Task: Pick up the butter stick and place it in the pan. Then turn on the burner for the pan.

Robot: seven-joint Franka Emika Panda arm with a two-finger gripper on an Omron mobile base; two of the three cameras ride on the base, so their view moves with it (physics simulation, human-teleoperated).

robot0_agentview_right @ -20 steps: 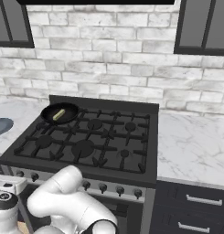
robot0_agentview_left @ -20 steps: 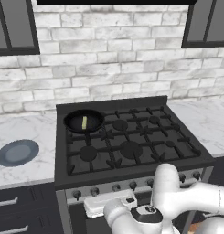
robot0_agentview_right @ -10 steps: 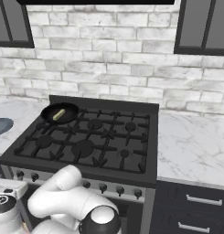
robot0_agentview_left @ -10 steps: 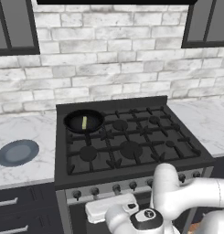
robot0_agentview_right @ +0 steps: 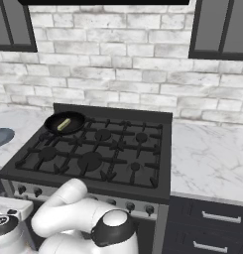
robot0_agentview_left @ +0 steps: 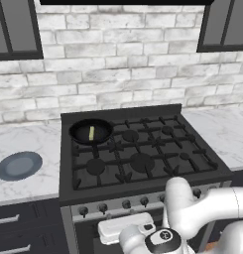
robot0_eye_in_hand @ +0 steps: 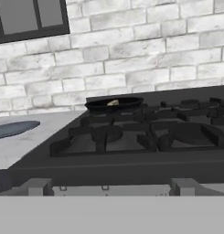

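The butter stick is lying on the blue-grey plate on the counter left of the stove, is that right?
Not quite. The butter stick is lying in the black pan on the stove's back left burner, as the left base view shows. The blue-grey plate on the counter holds nothing.

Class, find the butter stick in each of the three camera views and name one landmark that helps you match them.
Left base view: butter stick upper left, inside the pan.
Right base view: upper left, in the pan.
Hand view: a pale sliver above centre, in the pan.
Shared landmark: blue-grey plate left of the stove.

One pan [robot0_agentview_left: 91, 132], one butter stick [robot0_agentview_left: 91, 133], one plate [robot0_agentview_left: 19, 165] — and one stove [robot0_agentview_left: 138, 158] with a row of front knobs [robot0_agentview_left: 126, 204].
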